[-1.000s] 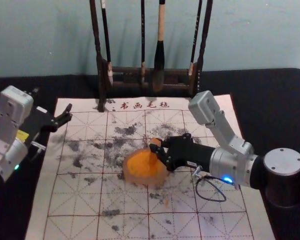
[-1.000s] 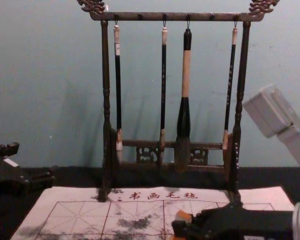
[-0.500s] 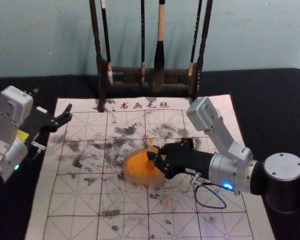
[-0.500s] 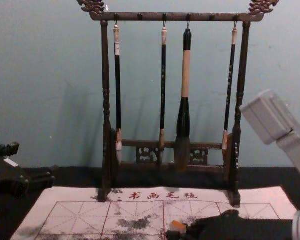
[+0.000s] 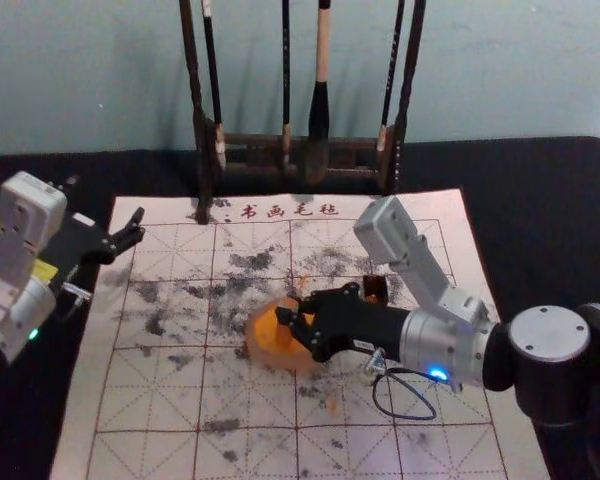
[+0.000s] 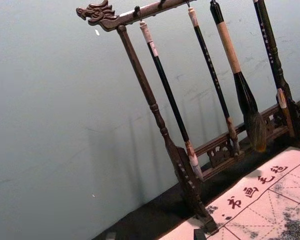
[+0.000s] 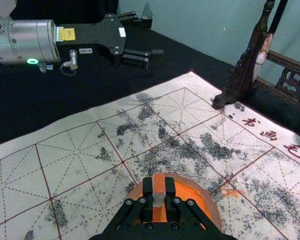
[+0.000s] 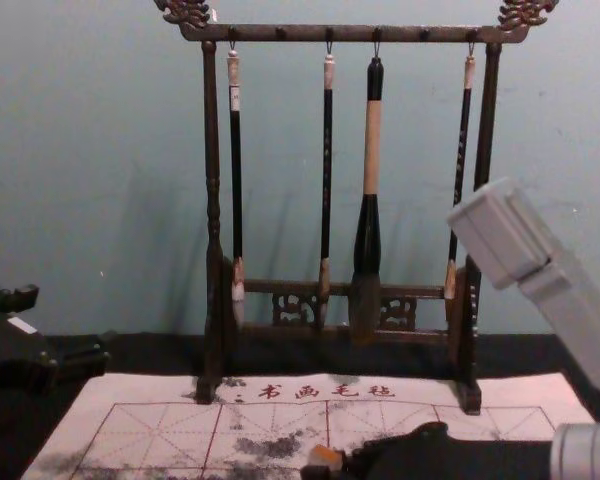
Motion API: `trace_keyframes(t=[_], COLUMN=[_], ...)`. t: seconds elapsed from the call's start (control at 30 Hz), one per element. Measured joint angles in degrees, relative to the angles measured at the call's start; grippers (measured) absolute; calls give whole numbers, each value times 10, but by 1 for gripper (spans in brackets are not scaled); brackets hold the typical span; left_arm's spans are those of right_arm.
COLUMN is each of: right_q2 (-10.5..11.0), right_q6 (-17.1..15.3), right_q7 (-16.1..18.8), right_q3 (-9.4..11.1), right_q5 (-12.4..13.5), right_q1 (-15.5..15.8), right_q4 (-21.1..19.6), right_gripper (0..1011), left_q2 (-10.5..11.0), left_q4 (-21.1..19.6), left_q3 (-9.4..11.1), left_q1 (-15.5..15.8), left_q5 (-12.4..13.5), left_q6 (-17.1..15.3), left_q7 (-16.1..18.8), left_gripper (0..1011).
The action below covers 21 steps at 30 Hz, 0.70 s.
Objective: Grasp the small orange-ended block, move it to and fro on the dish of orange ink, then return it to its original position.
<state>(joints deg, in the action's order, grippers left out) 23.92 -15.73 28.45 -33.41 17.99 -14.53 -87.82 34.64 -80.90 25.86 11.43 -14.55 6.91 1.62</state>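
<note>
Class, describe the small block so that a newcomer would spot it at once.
On the gridded mat sits a round dish of orange ink. Over it, opposite the left gripper, the right gripper holds the block: narrow, orange-topped with a pale band, unlike the broad, flat dish.

The right gripper (image 5: 288, 307), fingers closed on the orange-ended block (image 7: 158, 184), holds it over the ink dish (image 7: 214, 216); contact with the ink cannot be judged. The dish rests on a gridded, smudged mat (image 7: 65, 132). The left gripper (image 5: 137, 227), fingers parted, lies beyond the mat's left edge. A rack foot (image 7: 225, 98) stands near the far left corner.
</note>
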Motion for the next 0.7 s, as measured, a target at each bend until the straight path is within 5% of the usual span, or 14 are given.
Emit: trace_keyframes(t=[0.7], right_q2=[-28], right_q6=[5], right_q7=[-22], right_q3=[7], right_q5=[-12], right_q1=[-25], right_q4=[40], right_gripper=[127], left_q2=[0], left_q4=[0], left_q3=[0], left_q1=[0], left_q5=[0], left_q6=[0], left_q7=[0], left_gripper=[1001])
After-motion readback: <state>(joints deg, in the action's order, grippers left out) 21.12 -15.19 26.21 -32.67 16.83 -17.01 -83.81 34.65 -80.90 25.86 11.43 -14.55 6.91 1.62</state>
